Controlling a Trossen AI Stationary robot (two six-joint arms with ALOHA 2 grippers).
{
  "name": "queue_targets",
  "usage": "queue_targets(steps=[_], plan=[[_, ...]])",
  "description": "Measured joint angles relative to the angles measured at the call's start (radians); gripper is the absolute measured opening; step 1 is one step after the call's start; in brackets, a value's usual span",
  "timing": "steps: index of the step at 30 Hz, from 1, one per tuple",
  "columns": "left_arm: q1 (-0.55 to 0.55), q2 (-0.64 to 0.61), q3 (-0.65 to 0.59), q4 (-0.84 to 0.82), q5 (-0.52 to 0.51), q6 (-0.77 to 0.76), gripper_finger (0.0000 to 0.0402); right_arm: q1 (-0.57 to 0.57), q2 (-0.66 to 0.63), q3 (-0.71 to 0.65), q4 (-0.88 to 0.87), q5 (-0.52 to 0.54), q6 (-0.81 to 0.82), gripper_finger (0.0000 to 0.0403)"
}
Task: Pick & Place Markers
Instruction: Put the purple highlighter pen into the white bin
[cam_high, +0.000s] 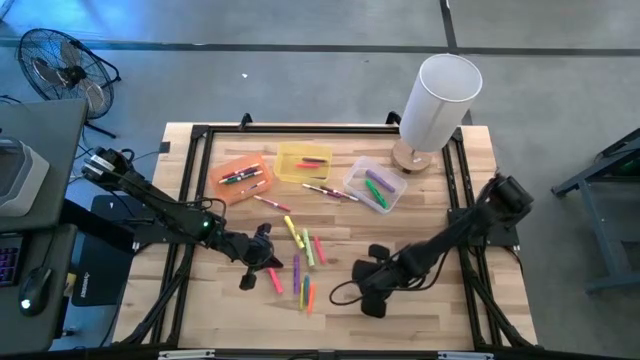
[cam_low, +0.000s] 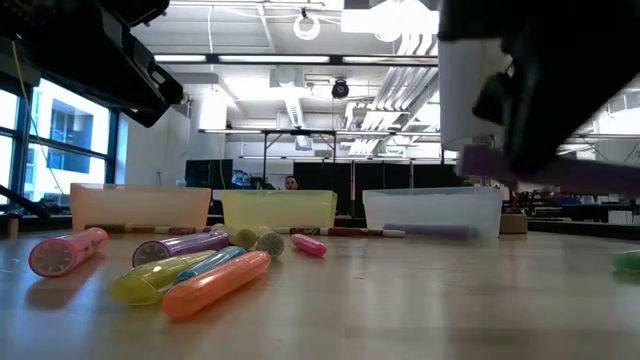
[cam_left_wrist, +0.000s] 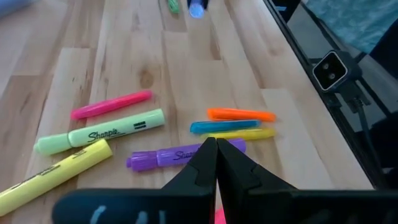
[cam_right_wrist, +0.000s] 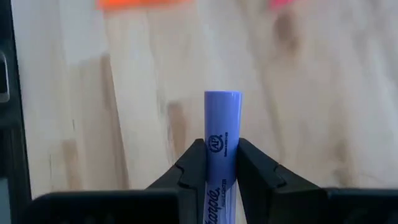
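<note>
Several markers in pink, yellow, green, orange and purple lie flat on the wooden table between the two arms. The left wrist view shows a pink one, a purple one and an orange one. My left gripper is shut and hangs above the table. A pink marker lies on the wood under it. My right gripper is shut on a purple marker, to the right of the pile. My right gripper pinches the purple marker's barrel between its two fingers. The marker lies crosswise to the fingers, and its blunt end sticks out to one side. It is lifted clear of the table and lies about level.
Three bins stand along the far side: orange, yellow and clear, each with markers inside. A white cylinder on a wooden base stands at the far right corner. A black frame borders the table. A green marker lies near the right.
</note>
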Motion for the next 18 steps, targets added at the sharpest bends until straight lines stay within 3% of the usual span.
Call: queue_targets(steps=[10,18], plan=[[0.000,0.000,0.000,0.051,0.009,-0.007,0.0000,-0.121,-0.195,0.057,-0.021,0.268,-0.008,0.0056],[0.000,0.000,0.001,0.086,-0.067,-0.045,0.0000,-0.369,-0.325,0.059,-0.222,0.302,-0.175,0.0056]])
